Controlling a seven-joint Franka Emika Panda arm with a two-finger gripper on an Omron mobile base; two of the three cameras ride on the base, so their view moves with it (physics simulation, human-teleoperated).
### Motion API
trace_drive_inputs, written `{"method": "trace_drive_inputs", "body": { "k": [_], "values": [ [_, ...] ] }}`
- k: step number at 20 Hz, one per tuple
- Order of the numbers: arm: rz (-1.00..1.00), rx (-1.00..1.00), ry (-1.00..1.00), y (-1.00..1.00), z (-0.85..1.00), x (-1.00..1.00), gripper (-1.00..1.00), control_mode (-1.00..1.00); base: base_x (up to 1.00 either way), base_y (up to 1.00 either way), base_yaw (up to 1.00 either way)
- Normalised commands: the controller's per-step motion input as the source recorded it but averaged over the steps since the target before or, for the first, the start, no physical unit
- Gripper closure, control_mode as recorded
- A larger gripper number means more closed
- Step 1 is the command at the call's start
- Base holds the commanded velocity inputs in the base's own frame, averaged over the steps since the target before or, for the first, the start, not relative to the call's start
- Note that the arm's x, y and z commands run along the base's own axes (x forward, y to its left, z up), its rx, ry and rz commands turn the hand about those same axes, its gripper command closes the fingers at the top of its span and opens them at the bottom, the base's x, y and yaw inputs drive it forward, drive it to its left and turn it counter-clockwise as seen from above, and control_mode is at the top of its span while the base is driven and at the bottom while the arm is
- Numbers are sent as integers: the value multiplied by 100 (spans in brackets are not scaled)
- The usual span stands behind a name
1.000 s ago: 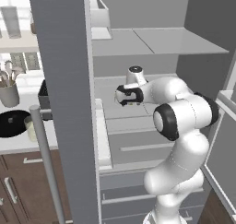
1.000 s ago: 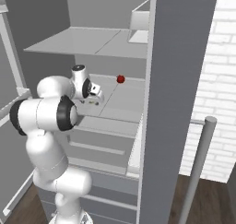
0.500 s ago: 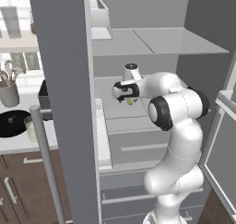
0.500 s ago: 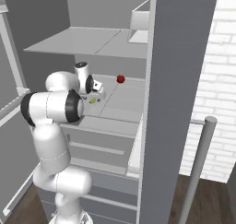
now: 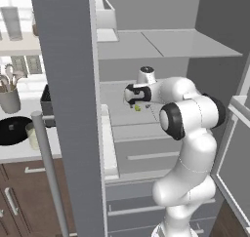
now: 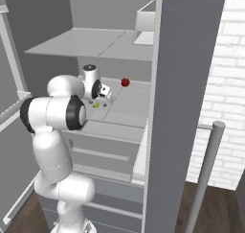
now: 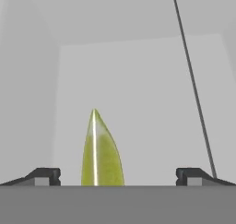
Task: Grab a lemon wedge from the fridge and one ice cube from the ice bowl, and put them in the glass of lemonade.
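The fridge stands open, and my arm reaches onto its middle shelf. The lemon wedge, small and yellow-green, lies on that shelf right under my hand. My gripper is open, pointing down over the wedge. The hand view has the lemon wedge standing between the two wide-apart fingertips, nearer the left one, with nothing pressing on it. From the right, the lemon wedge sits just below the gripper. The black ice bowl and the glass of lemonade stand on the counter left of the fridge door.
A small red round fruit lies further back on the same shelf. A white bin sits on the upper shelf. A grey utensil cup and a toaster stand on the counter. The door's long handle rises in front.
The hand has moved right along the shelf and risen slightly, staying over the lemon wedge. The jaws have stayed wide apart.
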Motion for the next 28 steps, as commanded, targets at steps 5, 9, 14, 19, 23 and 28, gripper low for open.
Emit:
{"method": "trace_drive_inputs", "body": {
  "k": [5,9,14,19,23,28],
  "values": [
    [0,0,0,3,0,0,-100,-100,0,0,0],
    [0,0,0,17,0,0,-100,-100,0,0,0],
    [0,0,0,13,0,0,-100,-100,0,0,0],
    [0,0,0,-2,-6,0,-100,-100,0,0,0],
    [0,0,0,0,-25,0,-100,-100,0,0,0],
    [0,0,0,0,-13,0,-100,-100,0,0,0]
  ]
}}
